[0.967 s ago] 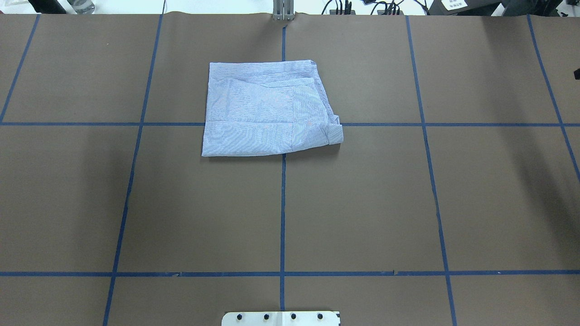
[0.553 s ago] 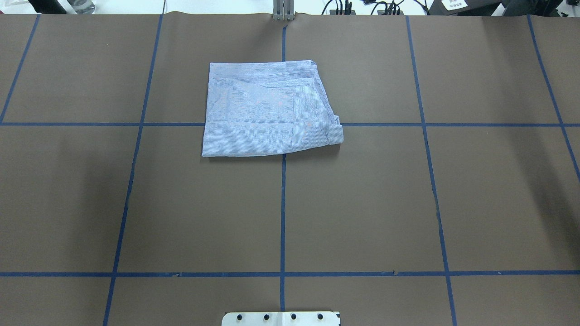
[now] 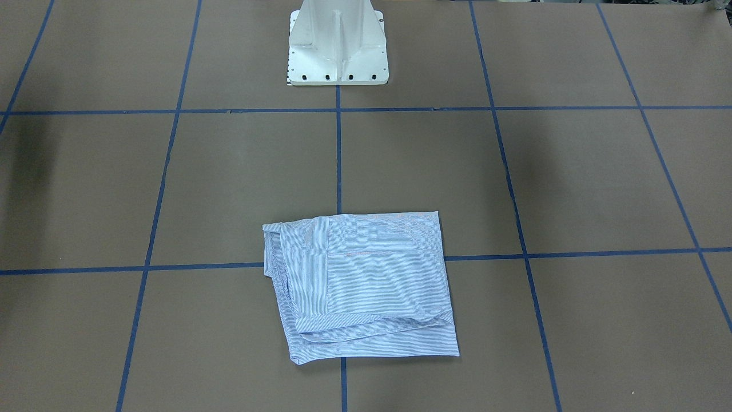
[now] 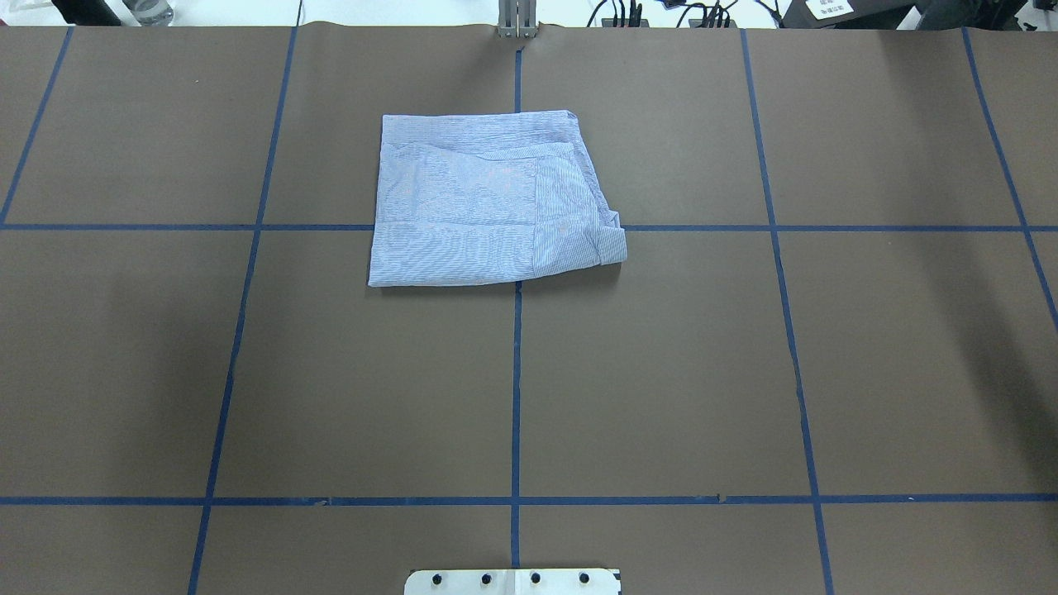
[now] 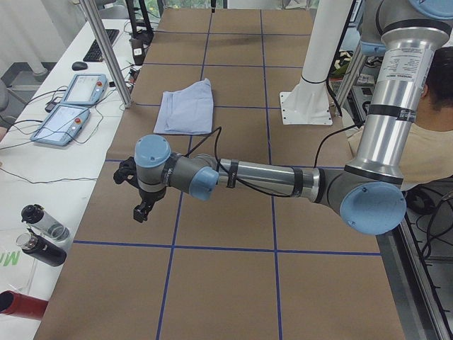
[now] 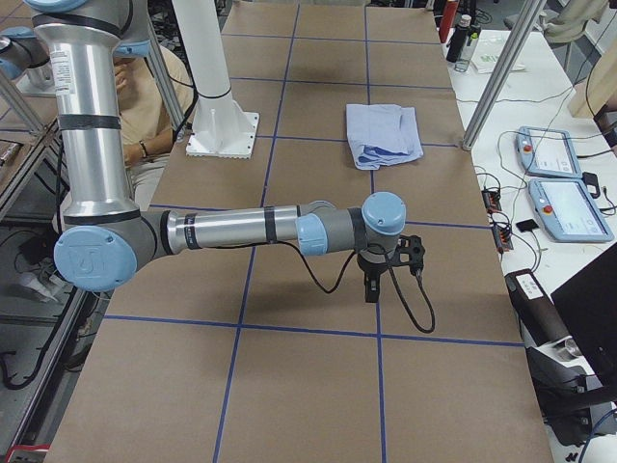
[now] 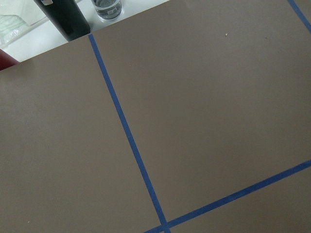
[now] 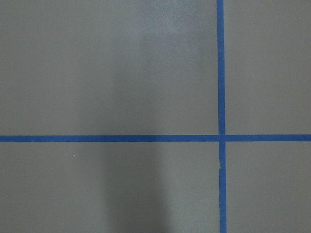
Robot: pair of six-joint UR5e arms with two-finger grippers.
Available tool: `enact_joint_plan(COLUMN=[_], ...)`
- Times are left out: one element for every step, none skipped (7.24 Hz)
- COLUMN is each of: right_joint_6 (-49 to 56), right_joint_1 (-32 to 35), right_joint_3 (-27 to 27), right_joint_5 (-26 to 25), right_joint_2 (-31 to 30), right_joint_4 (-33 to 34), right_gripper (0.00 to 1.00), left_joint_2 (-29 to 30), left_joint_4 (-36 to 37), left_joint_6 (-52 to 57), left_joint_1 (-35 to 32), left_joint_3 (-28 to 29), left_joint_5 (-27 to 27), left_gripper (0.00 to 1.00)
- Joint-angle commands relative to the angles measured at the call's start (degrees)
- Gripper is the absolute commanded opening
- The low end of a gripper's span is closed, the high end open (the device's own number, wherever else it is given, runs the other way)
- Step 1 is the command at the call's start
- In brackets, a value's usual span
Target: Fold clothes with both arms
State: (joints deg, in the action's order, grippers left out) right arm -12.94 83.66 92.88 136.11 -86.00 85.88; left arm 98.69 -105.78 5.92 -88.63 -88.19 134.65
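Two arms hang wide over the brown table [image 4: 702, 372]: left arm [image 5: 262, 175] and right arm [image 6: 231, 230], both well apart from the shirt [image 4: 471, 207]. Left gripper [image 5: 141, 211] and right gripper [image 6: 371, 287] carry no cloth; how far open, can't tell. Folding looks approx. done. The shirt lies mid-table, a compact layered rectangle w/ one rumpled corner [image 4: 612, 241] poking out.

Brown table [image 4: 661, 372] with blue tape grid [image 4: 515, 388], white pedestal base [image 3: 337, 46], teach pendants [image 6: 569, 210] alongside
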Motion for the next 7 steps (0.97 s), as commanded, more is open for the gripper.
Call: enact_joint_plan(right_joint_6=[0.0, 0.2, 2.1, 2.0, 2.0, 2.0, 1.9], right_joint_1=[-0.1, -0.1, -0.1, -0.1, -0.1, 0.3, 0.5], right_joint_3=[0.7, 2.2, 3.5, 3.5, 3.3, 3.6, 4.4], right_joint_5=[-0.1, -0.1, -0.4, -0.2, 0.0, 0.2, -0.1], right_joint_2=[-0.5, -2.1, -3.0, -2.5, -2.8, -2.2, -2.1], right_joint_4=[0.0, -0.5, -0.9, -0.9, -0.5, 0.4, 3.0], right_gripper=[1.0, 1.0, 1.0, 1.0, 1.0, 1.0, 1.0], left_joint_2=[-6.0, -6.4, -6.3, -6.1, -6.1, -6.1, -7.5], left_joint_4=[0.5, 0.2, 0.5, 0.7, 0.6, 0.2, 0.2], left_joint_6=[-0.5, -0.6, -0.6, -0.7, -0.7, -0.6, -0.7], left_joint_1=[0.1, 0.0, 0.2, 0.3, 0.3, 0.5, 0.5], left_joint_3=[-8.4, -8.5, -7.5, -7.4, -7.3, -6.7, -6.0], left_joint_5=[0.2, 0.2, 0.2, 0.3, 0.1, -0.3, -0.3], left_gripper=[1.0, 1.0, 1.0, 1.0, 1.0, 1.0, 1.0])
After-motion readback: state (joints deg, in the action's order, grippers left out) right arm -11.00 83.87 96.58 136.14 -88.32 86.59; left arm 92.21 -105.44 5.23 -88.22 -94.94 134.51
